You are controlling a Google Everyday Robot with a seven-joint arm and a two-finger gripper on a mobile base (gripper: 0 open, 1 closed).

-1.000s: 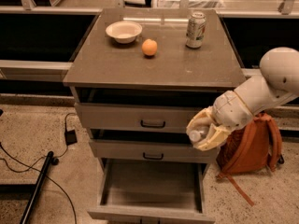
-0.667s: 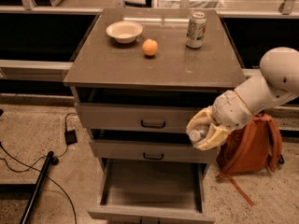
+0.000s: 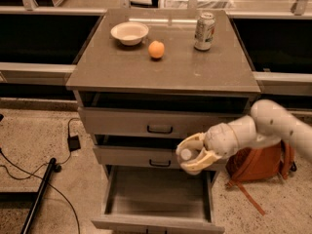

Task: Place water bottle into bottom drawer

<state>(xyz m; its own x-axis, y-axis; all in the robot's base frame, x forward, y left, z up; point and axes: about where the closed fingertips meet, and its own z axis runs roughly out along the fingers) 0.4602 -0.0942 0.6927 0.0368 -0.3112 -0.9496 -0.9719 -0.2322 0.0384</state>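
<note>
My gripper [image 3: 193, 154] is in the camera view in front of the middle drawer, at its right end, above the right side of the open bottom drawer [image 3: 157, 195]. It is shut on the water bottle [image 3: 186, 154], whose white cap points toward the camera between the pale fingers; most of the clear body is hidden by the fingers. The bottom drawer is pulled out, and its flat grey floor is bare. My white arm reaches in from the right.
On the cabinet top [image 3: 161, 74] stand a white bowl [image 3: 129, 32], an orange [image 3: 156, 49] and a soda can [image 3: 204, 30]. Two upper drawers with black handles are slightly ajar. An orange-brown backpack [image 3: 258, 164] leans right of the cabinet. Cables and a black pole [image 3: 39, 194] lie on the floor at left.
My gripper, with the bottle in it, has moved left and down, from beside the cabinet's right edge to over the right side of the open bottom drawer.
</note>
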